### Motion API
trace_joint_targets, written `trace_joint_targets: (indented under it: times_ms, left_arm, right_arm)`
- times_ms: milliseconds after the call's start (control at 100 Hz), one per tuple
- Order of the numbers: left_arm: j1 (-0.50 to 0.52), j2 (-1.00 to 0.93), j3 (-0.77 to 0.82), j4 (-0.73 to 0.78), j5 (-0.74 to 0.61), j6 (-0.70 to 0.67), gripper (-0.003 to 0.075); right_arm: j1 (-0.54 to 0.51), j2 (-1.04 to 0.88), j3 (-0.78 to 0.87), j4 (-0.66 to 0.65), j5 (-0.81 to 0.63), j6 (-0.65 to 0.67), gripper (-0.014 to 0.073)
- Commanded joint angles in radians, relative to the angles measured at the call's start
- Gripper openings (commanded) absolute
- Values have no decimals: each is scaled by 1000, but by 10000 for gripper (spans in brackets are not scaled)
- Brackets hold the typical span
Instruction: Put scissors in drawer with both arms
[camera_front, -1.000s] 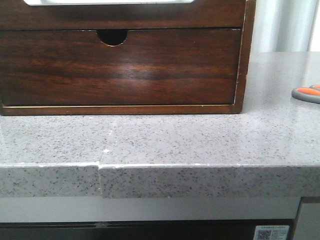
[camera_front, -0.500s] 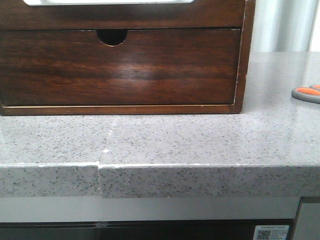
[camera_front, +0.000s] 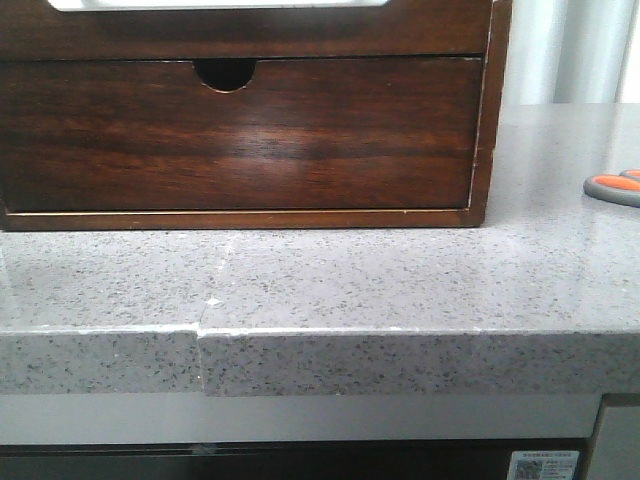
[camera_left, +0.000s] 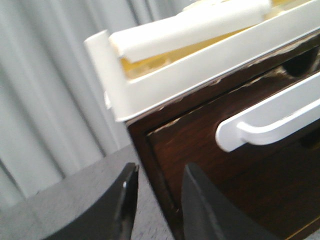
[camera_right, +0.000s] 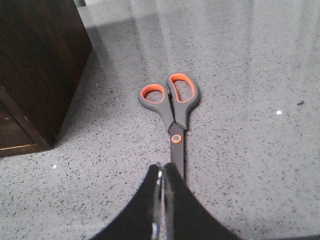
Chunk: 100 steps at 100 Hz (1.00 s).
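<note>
Speckled grey stone countertop fills the scene, with pale pleated curtains behind it. On it stands a dark-brown glossy wood-grain box topped by a white plastic tray; its deeper lower drawer front with a half-round finger notch is shut, and in the left wrist view the shallow upper drawer, which there carries a white bar handle, also looks shut. The left black gripper hovers near the box's corner with its fingers parted and nothing between them, the handle just off to one side of it. The small scissors with grey handle loops lined in bright orange lie flat on the stone, well apart from the box on its right side, so the right arm is plainly the nearer one. The right black gripper hangs directly over the blade end with its fingertips pressed together, gripping nothing. The scissors' long axis runs straight away from that gripper, handles at the far end, so I judge it must first spread its fingers and descend across the blades or pivot.
</note>
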Motion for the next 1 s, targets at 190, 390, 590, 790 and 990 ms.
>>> trace_joint_targets:
  times_ms: [190,390,590,790,990]
  left_arm:
    - [-122,182,-125,363,-181,-6,210]
    - [-173,260,-184,623,-195,-4,209]
    - [-184,347,-248,699,-192,-2,210]
    - [-184,421,-293,752,-189,-2,303]
    - [-184,460,-305,817,-170,0,325]
  right_arm:
    - [-3,18,-33,9,-76,0,-61]
    - [-3,18,-33,9,-76,0,-61]
    - [-3,18,-33,9,-76,0,-61]
    - [-3,18,-33,9,-76,0,-61]
    - [-2,18,-33,9,-76,0,-61]
